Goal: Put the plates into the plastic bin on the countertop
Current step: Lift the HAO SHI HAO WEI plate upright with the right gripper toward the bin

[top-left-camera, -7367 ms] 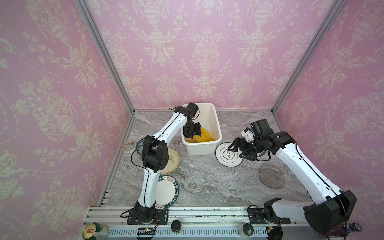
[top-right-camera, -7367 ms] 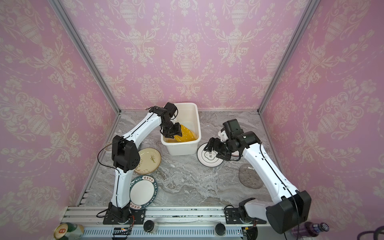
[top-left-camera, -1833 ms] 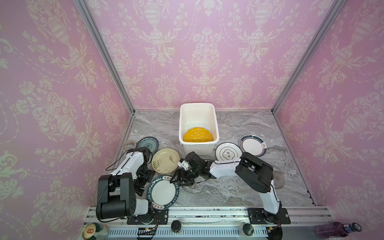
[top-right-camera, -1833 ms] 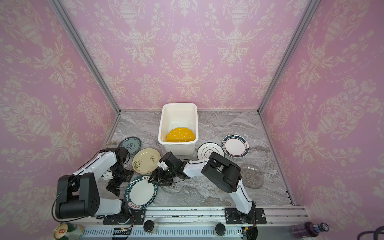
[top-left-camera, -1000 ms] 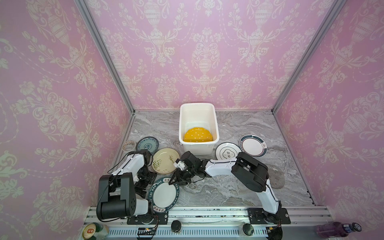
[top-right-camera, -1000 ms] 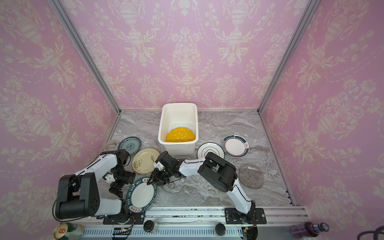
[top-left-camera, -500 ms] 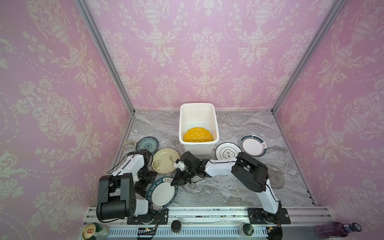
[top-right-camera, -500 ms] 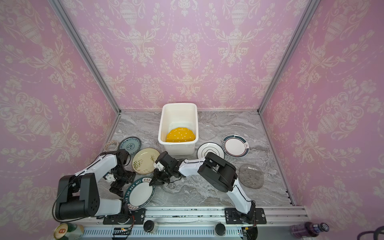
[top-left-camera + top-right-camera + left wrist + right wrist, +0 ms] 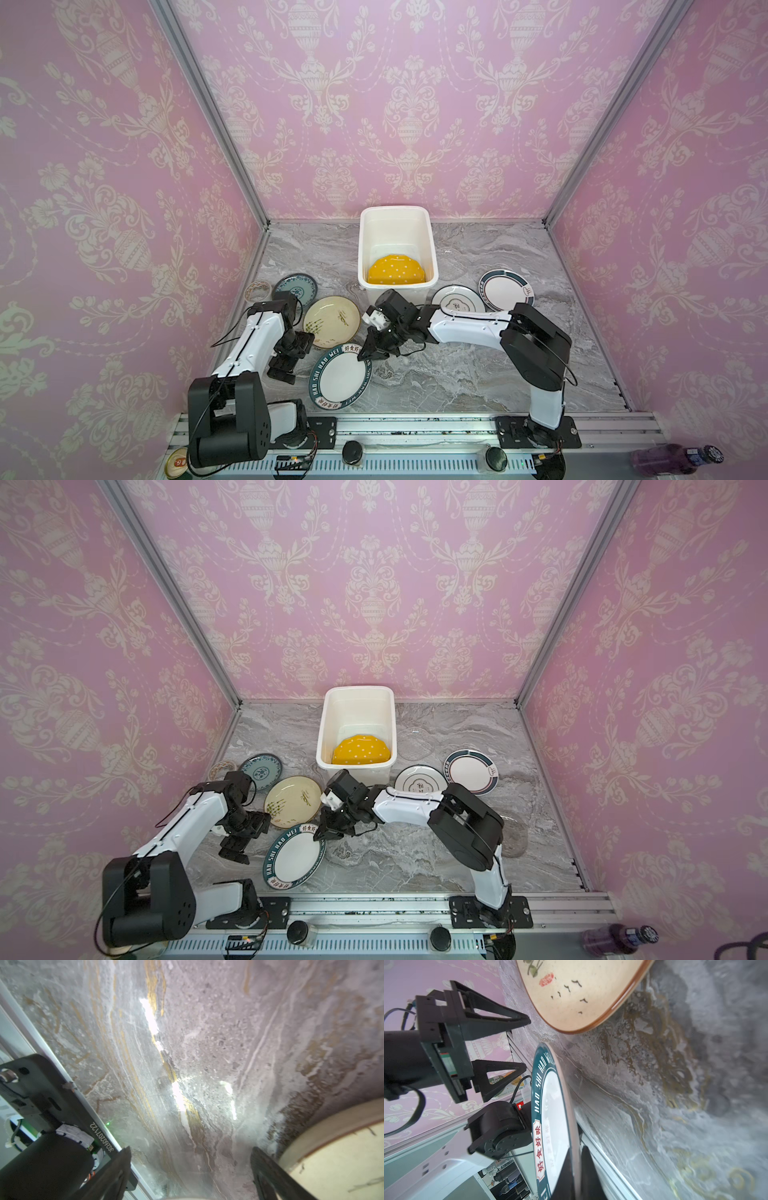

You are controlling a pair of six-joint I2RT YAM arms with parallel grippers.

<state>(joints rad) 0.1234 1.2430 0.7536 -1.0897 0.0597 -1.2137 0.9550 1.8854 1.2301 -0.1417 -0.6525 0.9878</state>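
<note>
Plates are mostly out on the countertop; one is in the plastic bin. Far left, blue-patterned plate and cream plate lie flat, untouched. Next, the left gripper hangs low over the marble just left of the lettered plate, jaws spread wide, nothing between them. Left wrist view shows only bare marble in the gap, with the cream plate's rim just beside one jaw. My guess: it's parked as a backstop so the lettered plate can't skid while being levered up. That plate is tilted, one rim raised, opposite rim apparently down on the marble. The right gripper reaches across the middle and is clamped tight on the raised rim; right wrist view shows the rim edge-on between its jaws. Rim pinch makes sense, since a flat plate offers no other purchase. The plastic bin sits back centre, orange white-dotted plate lying in its near end. Right of it: clear glass plate just beside its wall. Then ringed white plate and dark-rimmed plate, flat, edges touching. Grey glass plate lies farther right, partly behind the right arm.
</note>
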